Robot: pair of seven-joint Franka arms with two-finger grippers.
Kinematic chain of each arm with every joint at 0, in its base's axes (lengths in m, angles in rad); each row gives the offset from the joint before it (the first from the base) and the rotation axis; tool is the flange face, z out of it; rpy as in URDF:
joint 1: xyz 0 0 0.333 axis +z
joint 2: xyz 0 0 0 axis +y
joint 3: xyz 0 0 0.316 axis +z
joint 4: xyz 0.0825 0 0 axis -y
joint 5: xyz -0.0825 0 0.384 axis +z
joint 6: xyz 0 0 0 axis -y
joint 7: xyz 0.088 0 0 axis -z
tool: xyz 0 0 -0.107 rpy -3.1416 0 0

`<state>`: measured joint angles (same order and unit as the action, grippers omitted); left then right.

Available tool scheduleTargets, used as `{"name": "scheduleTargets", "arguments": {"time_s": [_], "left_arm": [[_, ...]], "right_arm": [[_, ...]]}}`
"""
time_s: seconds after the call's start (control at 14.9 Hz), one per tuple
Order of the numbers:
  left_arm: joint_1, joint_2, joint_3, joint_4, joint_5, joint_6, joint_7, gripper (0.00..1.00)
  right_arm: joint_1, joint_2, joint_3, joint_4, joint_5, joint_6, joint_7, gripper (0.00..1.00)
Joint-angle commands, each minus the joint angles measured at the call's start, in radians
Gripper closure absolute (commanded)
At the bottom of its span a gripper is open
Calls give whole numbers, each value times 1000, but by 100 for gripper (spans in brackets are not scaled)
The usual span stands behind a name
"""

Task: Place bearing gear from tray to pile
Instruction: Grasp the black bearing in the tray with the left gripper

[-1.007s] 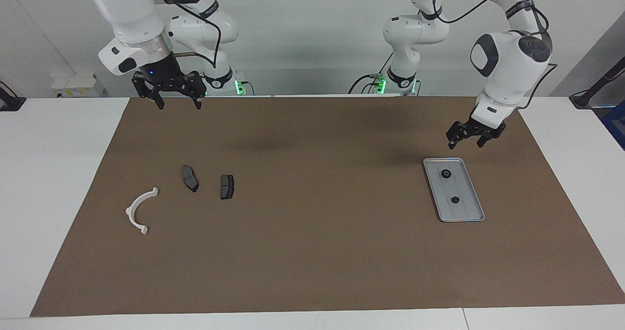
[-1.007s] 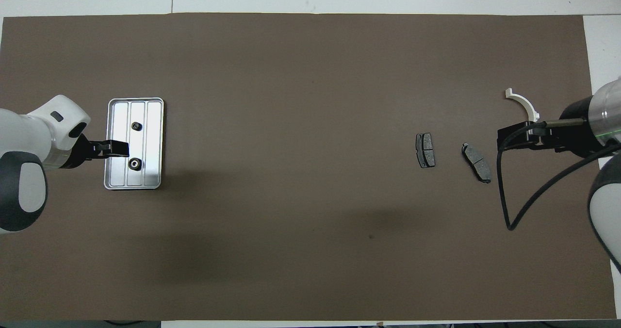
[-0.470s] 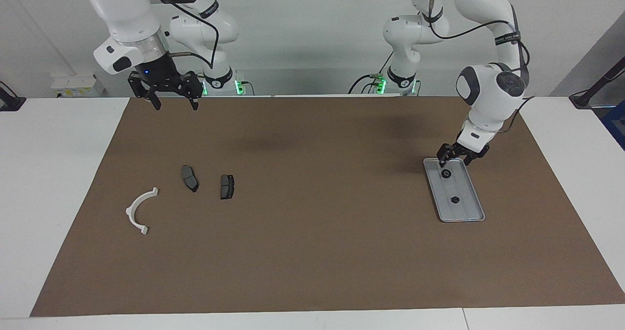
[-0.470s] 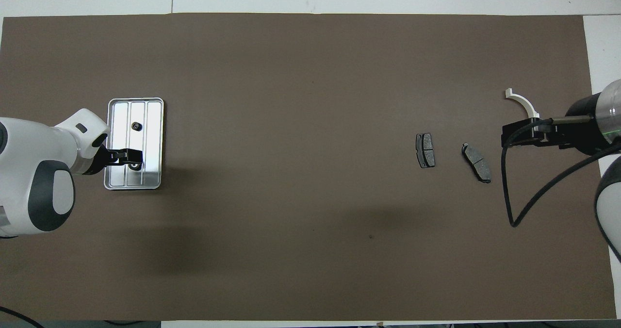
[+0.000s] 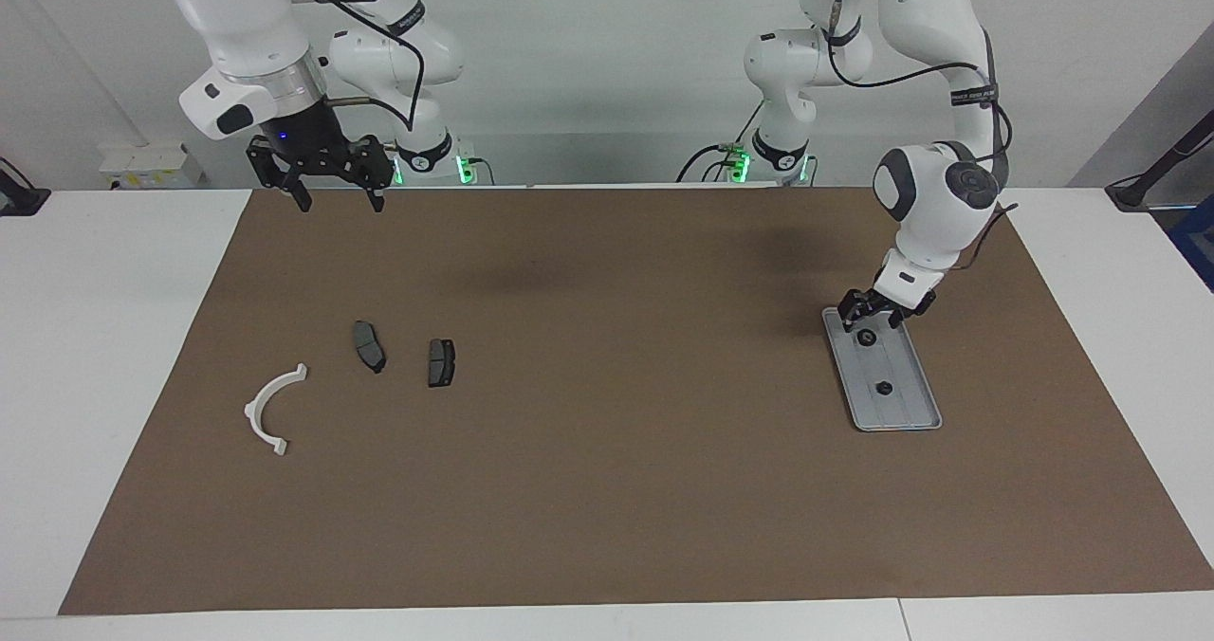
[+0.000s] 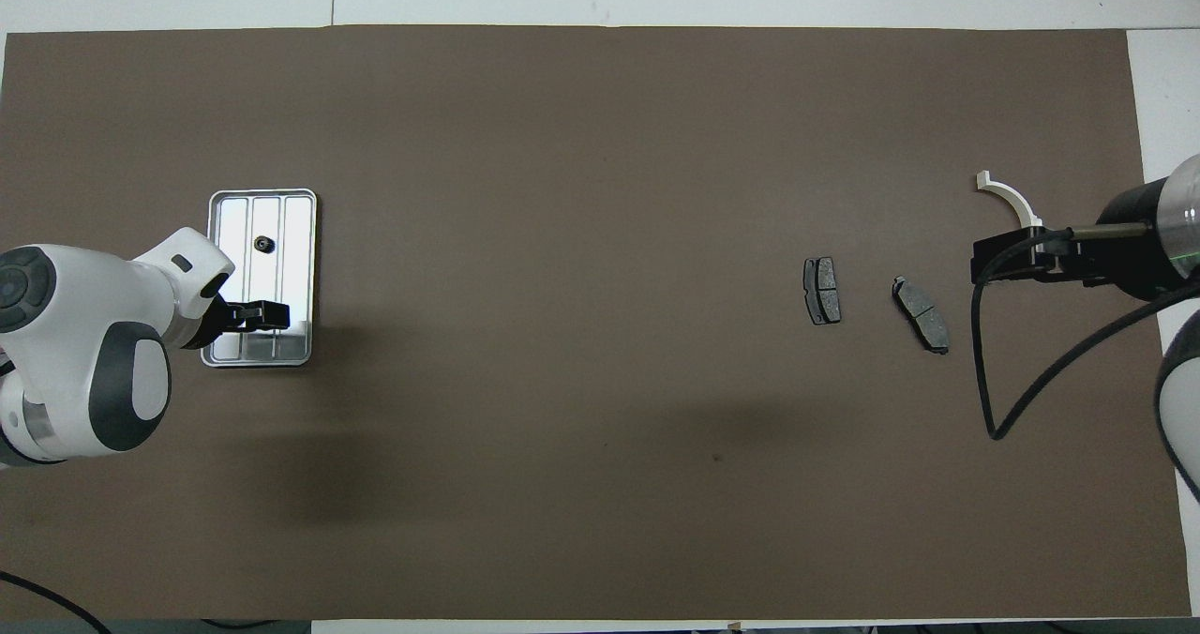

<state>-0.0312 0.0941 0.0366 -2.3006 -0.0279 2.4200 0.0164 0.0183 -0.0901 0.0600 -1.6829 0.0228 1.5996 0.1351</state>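
Observation:
The silver-grey tray (image 5: 908,406) lies toward the left arm's end of the table, also seen from overhead (image 6: 296,231). Two small black bearing gears sit in it: one nearer the robots (image 5: 865,338), one farther (image 5: 883,388) (image 6: 263,243). My left gripper (image 5: 869,320) is open and low over the nearer gear, hiding it in the overhead view (image 6: 270,313). The pile lies toward the right arm's end: a white arc (image 5: 273,409) (image 6: 1009,199) and two dark brake pads (image 5: 369,345) (image 5: 442,362). My right gripper (image 5: 337,197) (image 6: 1005,264) is open, raised and waiting.
A brown mat (image 5: 607,451) covers most of the white table (image 5: 104,357). A small white box (image 5: 142,167) stands at the table's robot end beside the right arm.
My left gripper has come down from higher above the tray to just over the nearer gear in the tray. The right arm has barely shifted.

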Motion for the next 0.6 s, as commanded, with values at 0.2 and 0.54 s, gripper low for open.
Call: {"name": "scheduleTargets", "arguments": {"time_s": [0.2,0.54], "left_arm": [[10,42,-3,-22,-4,85,19,9],[11,42,-1,-20,-4,79,17,100]], "right_arm": [[-12,-16,6,-12,22,11,9,0],[-18,-17,4,-12,22,11,9,0]]}}
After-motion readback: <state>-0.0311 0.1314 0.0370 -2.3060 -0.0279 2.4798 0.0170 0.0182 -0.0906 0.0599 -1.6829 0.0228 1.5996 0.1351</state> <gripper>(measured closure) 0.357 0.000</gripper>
